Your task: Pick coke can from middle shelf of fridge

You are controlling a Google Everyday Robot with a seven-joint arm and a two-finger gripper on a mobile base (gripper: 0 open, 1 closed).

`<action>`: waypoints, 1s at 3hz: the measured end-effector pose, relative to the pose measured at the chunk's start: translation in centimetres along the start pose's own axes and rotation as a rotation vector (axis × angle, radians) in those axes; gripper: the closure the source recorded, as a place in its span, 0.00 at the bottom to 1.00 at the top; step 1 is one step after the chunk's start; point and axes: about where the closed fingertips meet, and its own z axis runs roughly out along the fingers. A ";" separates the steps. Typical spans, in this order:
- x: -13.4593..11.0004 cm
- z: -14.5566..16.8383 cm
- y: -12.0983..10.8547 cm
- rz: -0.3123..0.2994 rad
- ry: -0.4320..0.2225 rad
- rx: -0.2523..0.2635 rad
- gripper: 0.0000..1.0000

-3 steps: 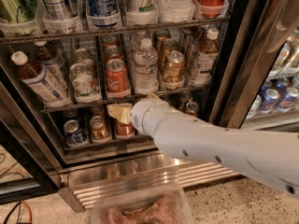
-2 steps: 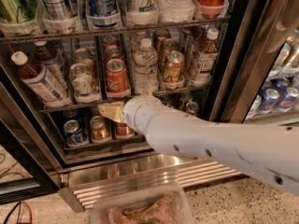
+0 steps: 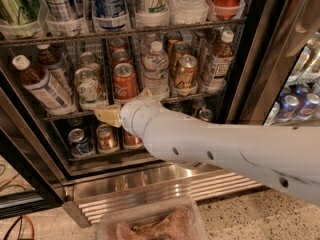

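Since a second ago the white arm [image 3: 225, 149] has slid leftward and a touch higher across the front of the fridge [image 3: 260, 59], carrying its tip from in front of the water bottle's lane to in front of the red can's lane; the drinks themselves have not shifted. That fridge fills most of the view, its black frame running down the right, and a ribbed steel base grille [image 3: 165, 184] lies along the bottom. Reaching in from the lower right, the arm crosses the lower shelf and hides some of the cans there. Above it, the middle shelf [image 3: 75, 113] holds its drinks in narrow wire lanes. From left to right these are a tilted brown bottle with a white cap [image 3: 42, 84], a green-and-white can [image 3: 89, 86], the coke can [image 3: 125, 81], a water bottle [image 3: 156, 69] and a gold-brown can [image 3: 186, 71]. Upright at the front of its lane, the coke can has other red cans behind it. At the arm's end, the beige gripper [image 3: 109, 116] sits at the shelf's front edge, just below and slightly left of the coke can. It holds nothing that can be seen, and whether it is open or closed cannot be told from this angle.
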 end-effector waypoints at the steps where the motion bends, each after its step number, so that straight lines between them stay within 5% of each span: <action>1: -0.5 0.6 -0.2 -0.003 -0.006 0.020 0.15; 3: -1.4 2.1 -1.2 -0.018 -0.013 0.064 0.20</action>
